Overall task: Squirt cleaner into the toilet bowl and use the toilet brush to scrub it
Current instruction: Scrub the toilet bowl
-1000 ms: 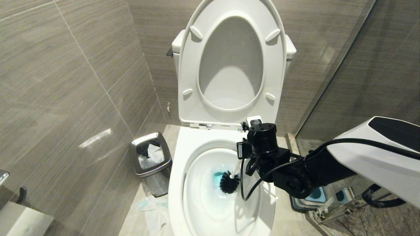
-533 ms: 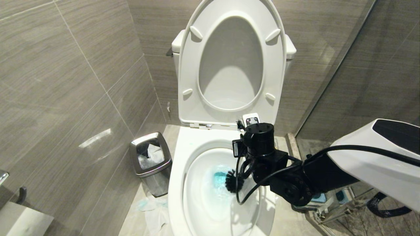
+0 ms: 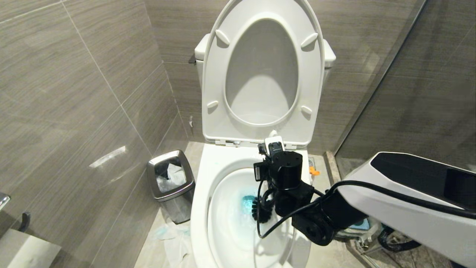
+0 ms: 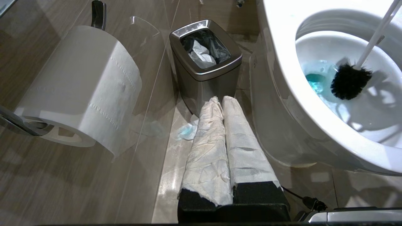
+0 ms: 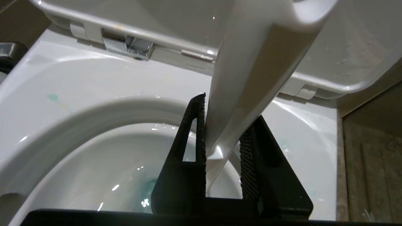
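The right gripper (image 5: 221, 138) is clamped on the toilet brush (image 4: 350, 80) by its white handle; its black head sits in blue water low in the toilet bowl (image 3: 202, 193). I'd judge the brush light, stiff and slick, best held high on the handle. The right wrist view alone shows that grip. The left gripper (image 4: 221, 103), pressed together, is parked near the waste bin (image 4: 205, 67).

Right gripper (image 3: 276, 143) swung left and a bit nearer over the bowl (image 3: 200, 208), dragging the brush (image 3: 260, 212) with it. The bristles slid left onto the blue cleaner (image 3: 247, 203), and the arm dropped lower on the right.
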Controlling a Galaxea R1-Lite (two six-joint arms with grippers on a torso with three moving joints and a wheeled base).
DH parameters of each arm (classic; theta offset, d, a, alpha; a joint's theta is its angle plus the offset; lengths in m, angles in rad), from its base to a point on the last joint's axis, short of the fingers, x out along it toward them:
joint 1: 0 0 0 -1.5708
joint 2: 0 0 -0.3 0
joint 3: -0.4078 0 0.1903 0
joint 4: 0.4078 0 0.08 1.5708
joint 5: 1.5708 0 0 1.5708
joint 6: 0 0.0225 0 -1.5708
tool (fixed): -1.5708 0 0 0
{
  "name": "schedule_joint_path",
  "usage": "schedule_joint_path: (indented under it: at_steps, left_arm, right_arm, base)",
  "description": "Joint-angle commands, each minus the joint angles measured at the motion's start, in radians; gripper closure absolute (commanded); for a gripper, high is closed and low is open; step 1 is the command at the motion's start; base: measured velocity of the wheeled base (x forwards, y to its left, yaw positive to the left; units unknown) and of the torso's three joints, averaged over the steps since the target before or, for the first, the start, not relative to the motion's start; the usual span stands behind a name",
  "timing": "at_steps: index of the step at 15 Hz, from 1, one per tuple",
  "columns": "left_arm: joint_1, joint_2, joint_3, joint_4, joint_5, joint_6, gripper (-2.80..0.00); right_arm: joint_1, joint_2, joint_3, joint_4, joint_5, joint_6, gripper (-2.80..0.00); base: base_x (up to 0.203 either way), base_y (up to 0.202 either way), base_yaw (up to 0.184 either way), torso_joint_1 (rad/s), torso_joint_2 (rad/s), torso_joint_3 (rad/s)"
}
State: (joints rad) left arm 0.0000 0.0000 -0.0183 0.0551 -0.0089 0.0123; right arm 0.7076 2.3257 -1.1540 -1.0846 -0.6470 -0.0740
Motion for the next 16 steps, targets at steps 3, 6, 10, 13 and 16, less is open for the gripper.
schedule_joint_path:
  at_steps: [3,6,10,13,16]
  left_arm:
    - [0.0,0.0,0.0,0.0,0.0,0.0,0.0]
    - [0.002,0.0,0.0,0.0,0.0,0.0,0.0]
    - [0.001,0.0,0.0,0.0,0.0,0.0,0.0]
    - [0.0,0.0,0.0,0.0,0.0,0.0,0.0]
    - [0.0,0.0,0.0,0.0,0.0,0.0,0.0]
  right_arm:
    - [0.036,0.135,-0.003,-0.066,-0.003,-0.008,0.0]
    - [0.054,0.205,-0.056,-0.131,-0.005,-0.058,0.0]
    - [0.052,0.105,-0.095,-0.11,-0.032,-0.106,0.0]
    - [0.049,-0.004,-0.099,-0.054,-0.071,-0.112,0.0]
    - [0.049,-0.062,-0.162,-0.014,-0.079,-0.128,0.0]
  base:
    - [0.0,0.0,0.0,0.0,0.0,0.0]
    - [0.0,0.0,0.0,0.0,0.0,0.0]
    - [0.0,0.0,0.0,0.0,0.0,0.0]
    - [0.0,0.0,0.0,0.0,0.0,0.0]
    - [0.0,0.0,0.0,0.0,0.0,0.0]
